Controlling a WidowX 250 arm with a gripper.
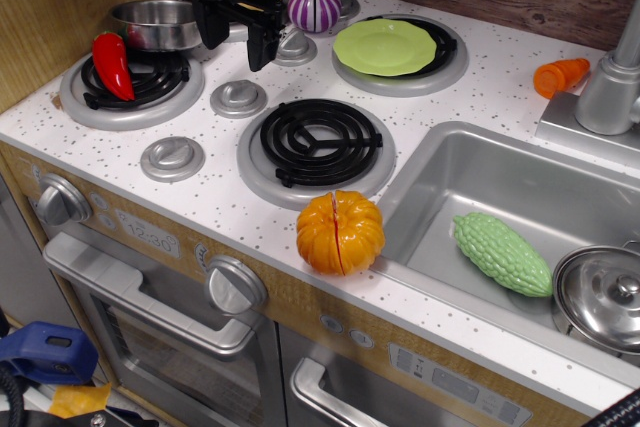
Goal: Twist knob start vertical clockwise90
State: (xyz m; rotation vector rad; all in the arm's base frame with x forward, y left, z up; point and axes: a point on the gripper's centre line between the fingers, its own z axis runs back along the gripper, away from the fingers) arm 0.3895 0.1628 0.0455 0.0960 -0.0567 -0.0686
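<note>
My claw (262, 45), spread and empty, should drop squarely over the knob (295, 45), pinching its ridge before turning.

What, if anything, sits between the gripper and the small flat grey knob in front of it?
Nothing visible. The open gripper hangs just behind the knob, with only bare countertop between them. The pointed grey dial sits close beside one finger, off the path.
</note>
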